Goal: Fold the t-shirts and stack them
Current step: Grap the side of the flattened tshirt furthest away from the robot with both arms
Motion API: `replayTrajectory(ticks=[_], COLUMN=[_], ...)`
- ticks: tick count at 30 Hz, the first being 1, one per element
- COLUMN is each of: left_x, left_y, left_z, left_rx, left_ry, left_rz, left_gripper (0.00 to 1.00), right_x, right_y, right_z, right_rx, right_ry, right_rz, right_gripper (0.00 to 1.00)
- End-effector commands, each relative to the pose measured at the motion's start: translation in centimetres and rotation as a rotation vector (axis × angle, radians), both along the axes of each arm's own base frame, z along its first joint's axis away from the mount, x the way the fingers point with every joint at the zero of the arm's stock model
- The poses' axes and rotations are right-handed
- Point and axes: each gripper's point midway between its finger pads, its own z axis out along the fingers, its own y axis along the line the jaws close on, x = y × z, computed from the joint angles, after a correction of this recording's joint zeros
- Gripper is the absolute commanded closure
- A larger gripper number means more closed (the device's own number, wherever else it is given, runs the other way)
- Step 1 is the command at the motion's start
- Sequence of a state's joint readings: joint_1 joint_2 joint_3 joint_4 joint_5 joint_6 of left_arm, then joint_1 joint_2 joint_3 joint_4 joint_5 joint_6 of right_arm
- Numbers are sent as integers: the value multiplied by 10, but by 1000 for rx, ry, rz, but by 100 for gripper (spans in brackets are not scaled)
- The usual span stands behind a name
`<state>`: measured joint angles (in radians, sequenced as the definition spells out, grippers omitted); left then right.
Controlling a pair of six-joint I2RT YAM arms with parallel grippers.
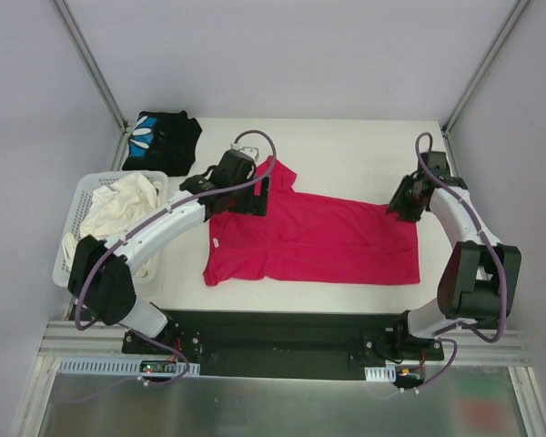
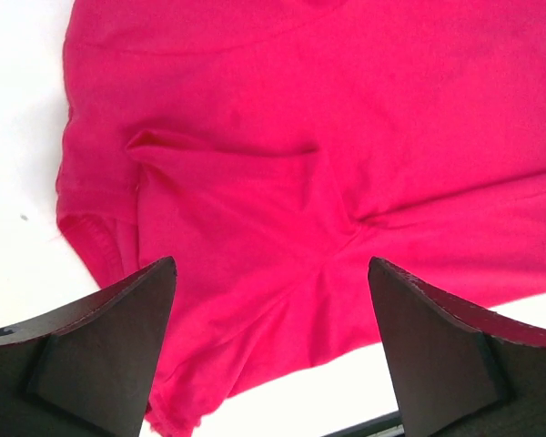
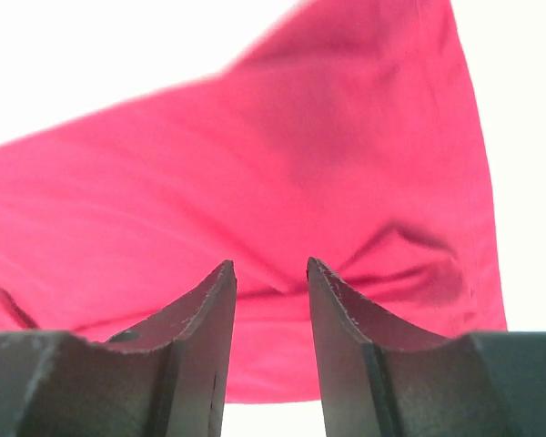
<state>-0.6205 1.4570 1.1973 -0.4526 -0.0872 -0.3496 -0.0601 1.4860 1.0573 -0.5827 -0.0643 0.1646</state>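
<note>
A magenta-red t-shirt (image 1: pixel 314 238) lies spread flat across the middle of the table, with one sleeve pointing to the back left. My left gripper (image 1: pixel 246 196) hovers over that sleeve end. In the left wrist view its jaws (image 2: pixel 271 273) stand wide apart above a creased fold of the red cloth (image 2: pixel 255 182), holding nothing. My right gripper (image 1: pixel 402 208) is at the shirt's far right corner. Its jaws (image 3: pixel 270 266) are partly apart over the red fabric (image 3: pixel 255 164), with nothing between them. A black t-shirt (image 1: pixel 162 141) with a blue-and-white print lies folded at the back left.
A white lattice basket (image 1: pixel 70 232) holding pale crumpled cloth (image 1: pixel 118 205) stands at the left edge, beside the left arm. Metal frame posts rise at the back corners. The black base rail (image 1: pixel 282 332) runs along the near edge.
</note>
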Motion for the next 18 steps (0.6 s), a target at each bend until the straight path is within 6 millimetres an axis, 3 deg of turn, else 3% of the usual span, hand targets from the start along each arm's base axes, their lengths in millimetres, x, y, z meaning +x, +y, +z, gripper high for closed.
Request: replayTrajectory(ticks=[1,2,4,6,10,18], left_x=[34,41,57,67,97,144], left_y=[-11,-13,-15,-17,-20,4], left_z=[13,2,4,-11,-5,-11], left_rx=[28,56,86,130,155,77], left_ry=[-57,-37,-64,-45,-83,-57], left_rz=[7,7,13,-5,-2,47], left_gripper=[14,14,14,14,14,14], right_x=[36,40,46,50,54,64], right_y=[-4,-6,-11,-15,-22,-46], right_z=[28,28,24,14,-3,-13], right_rx=[-22,-20,-24,-9,34,57], right_ry=[-55,-56,-44,-43,-24,-52], right_rz=[43,40,26,9,-17,-91], right_gripper=[60,60,60,60,60,60])
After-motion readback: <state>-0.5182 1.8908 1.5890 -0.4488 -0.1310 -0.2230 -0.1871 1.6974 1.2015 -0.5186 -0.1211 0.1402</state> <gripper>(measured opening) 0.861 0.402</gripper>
